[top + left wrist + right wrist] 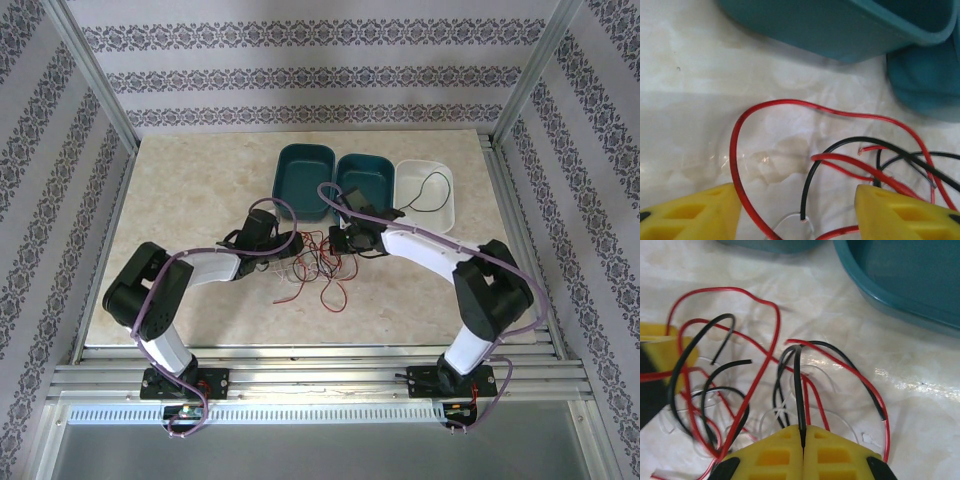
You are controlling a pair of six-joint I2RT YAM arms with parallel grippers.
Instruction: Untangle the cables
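Observation:
The cables (316, 264) lie as a loose tangle of red, black and white strands on the table between the two grippers. My right gripper (803, 430) is shut on a black cable (798, 385), which rises straight out from between its yellow fingertips. Red loops (760, 360) and white strands spread around it. My left gripper (797, 200) stands open over the tangle's left side. A red cable (790, 103) curves along its left finger (695, 212), and a black cable end (810, 180) lies in the gap, not gripped.
Two teal bins (303, 180) (365, 185) and a white bin (425, 205) sit behind the tangle. A black cable (436, 190) lies in the white bin. A teal bin wall (840, 30) stands close ahead of the left gripper, and the other teal bin (900, 285) ahead of the right.

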